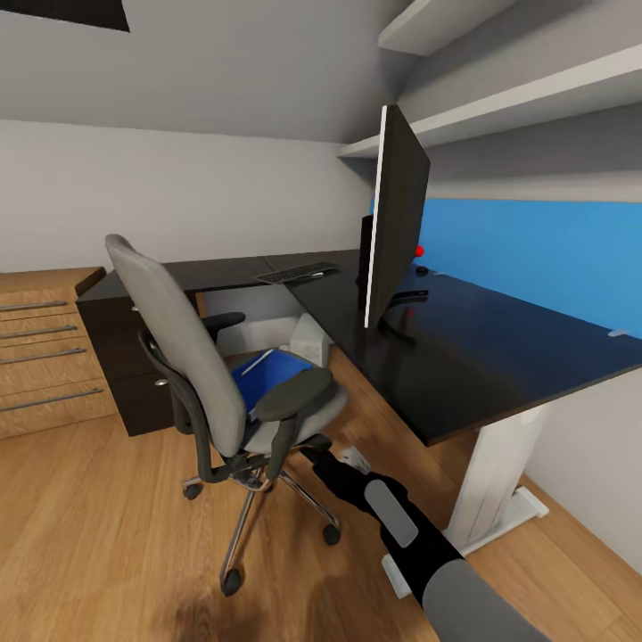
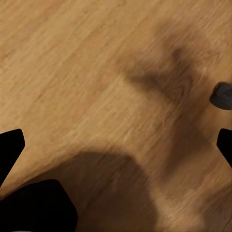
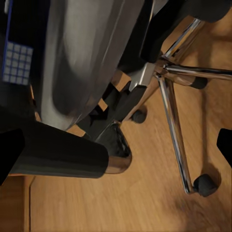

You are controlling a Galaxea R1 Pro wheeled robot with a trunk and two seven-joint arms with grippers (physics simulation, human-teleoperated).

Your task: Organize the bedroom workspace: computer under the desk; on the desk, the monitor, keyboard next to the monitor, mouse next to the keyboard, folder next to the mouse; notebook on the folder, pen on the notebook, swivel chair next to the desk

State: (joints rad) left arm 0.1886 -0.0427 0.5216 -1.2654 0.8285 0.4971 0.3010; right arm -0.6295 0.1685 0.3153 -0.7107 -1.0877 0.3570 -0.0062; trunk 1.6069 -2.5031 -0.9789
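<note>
Right hand (image 1: 314, 453) is low beside the swivel chair (image 1: 192, 343), reaching in just under its near armrest; in the right wrist view I see only dark fingertip edges at the frame sides, wide apart with nothing between them, so I read it as spread. Left hand (image 2: 116, 145) looks down at bare wood floor (image 2: 72, 63), tips likewise at the frame edges, spread and empty. Blue folder (image 1: 272, 373) lies flat on the chair seat with a thin white pen (image 1: 256, 361) resting on it; notebook I can't make out. Monitor (image 1: 397, 223) stands on the black surface (image 1: 499, 357), seen nearly edge-on, red dot near its lower corner. Keyboard (image 1: 297, 272) sits on the far wing of the surface, well apart from the monitor. A pale box behind the chair, under the surface, is probably the computer (image 1: 310, 341). Mouse not identifiable. Handling guess: the folder should be light, thin, a bit floppy and slick, so pinch an overhanging edge or slide it to the seat rim first; the pen may roll off, so take it separately. The chair rolls on castors (image 3: 205, 184), so push at the armrest or seat rim. No readable writing or brand; a pale grid patch in the right wrist view is illegible.
</note>
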